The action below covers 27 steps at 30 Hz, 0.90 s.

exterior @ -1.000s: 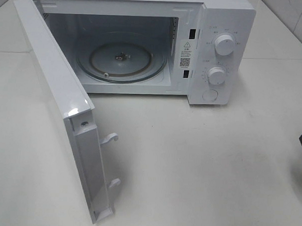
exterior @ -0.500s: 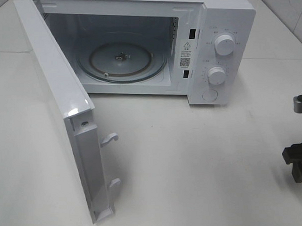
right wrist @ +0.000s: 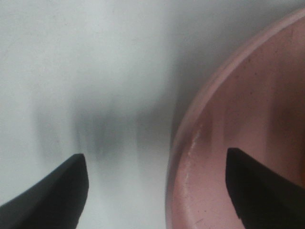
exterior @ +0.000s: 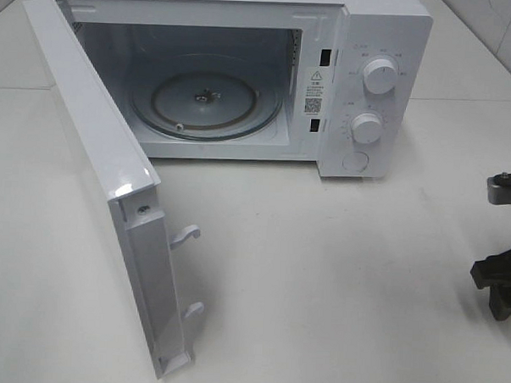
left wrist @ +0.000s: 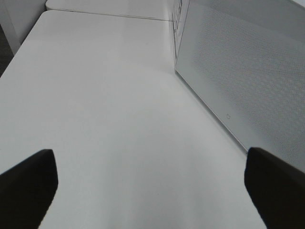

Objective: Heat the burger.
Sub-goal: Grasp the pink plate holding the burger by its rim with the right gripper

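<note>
Burger: whereabouts could not be told. Right gripper (right wrist: pixel 156 160) spread wide astride pink plate (right wrist: pixel 248 95) rim (nothing clasped). Left gripper (left wrist: pixel 150 155) stood wide over white table (left wrist: pixel 109 95), beside open microwave door (left wrist: pixel 248 67).

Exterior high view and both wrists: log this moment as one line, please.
microwave door: open | turntable: bare | burger: not in view | left pincer: open | right pincer: open, over pink plate rim

We see a white microwave (exterior: pixel 390 28) on the pale worktop (exterior: pixel 336 288), its door (exterior: pixel 98 117) swung wide open, a glass turntable (exterior: pixel 204 104) inside, an upper knob (exterior: pixel 380 76) above a lower knob (exterior: pixel 367 128). A pink plate (right wrist: pixel 248 119) lies on the worktop.
</note>
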Each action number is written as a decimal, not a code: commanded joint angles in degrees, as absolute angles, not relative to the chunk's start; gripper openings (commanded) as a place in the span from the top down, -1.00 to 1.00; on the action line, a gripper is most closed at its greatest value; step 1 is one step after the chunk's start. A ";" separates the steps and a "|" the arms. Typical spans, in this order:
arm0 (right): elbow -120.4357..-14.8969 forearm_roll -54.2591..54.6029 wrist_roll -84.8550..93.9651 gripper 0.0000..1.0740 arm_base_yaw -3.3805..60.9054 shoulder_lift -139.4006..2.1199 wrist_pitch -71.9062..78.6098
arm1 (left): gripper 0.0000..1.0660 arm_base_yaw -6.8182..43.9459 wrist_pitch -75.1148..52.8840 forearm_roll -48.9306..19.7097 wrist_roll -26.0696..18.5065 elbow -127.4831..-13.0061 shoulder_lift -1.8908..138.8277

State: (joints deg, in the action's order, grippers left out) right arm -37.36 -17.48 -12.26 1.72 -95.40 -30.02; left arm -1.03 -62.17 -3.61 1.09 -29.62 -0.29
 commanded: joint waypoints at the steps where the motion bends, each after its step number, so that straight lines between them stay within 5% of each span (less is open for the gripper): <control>1: -37.01 -17.93 -12.89 -0.42 1.38 -98.09 -29.74 | -0.88 -1.15 -61.25 -3.72 1.20 -29.62 -1.26; 13: -37.01 -17.93 -13.01 -0.28 1.38 -98.49 -29.51 | -0.88 -1.15 -61.25 -3.72 1.20 -29.62 -1.26; 18: -37.01 -17.99 -13.58 0.02 1.38 -98.49 -30.48 | -0.88 -1.15 -61.25 -3.72 1.20 -29.62 -1.26; 20: -37.01 -18.16 -14.04 0.43 1.38 -98.49 -31.00 | -0.88 -1.15 -61.25 -3.72 1.20 -29.62 -1.26; 27: -36.90 -18.68 -14.21 0.99 1.38 -98.49 -31.05 | -0.88 -1.15 -61.25 -3.72 1.20 -29.62 -1.26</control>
State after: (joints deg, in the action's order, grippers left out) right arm -37.36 -18.68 -13.81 1.60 -98.43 -31.00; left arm -1.03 -62.17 -3.61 1.09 -29.62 -0.29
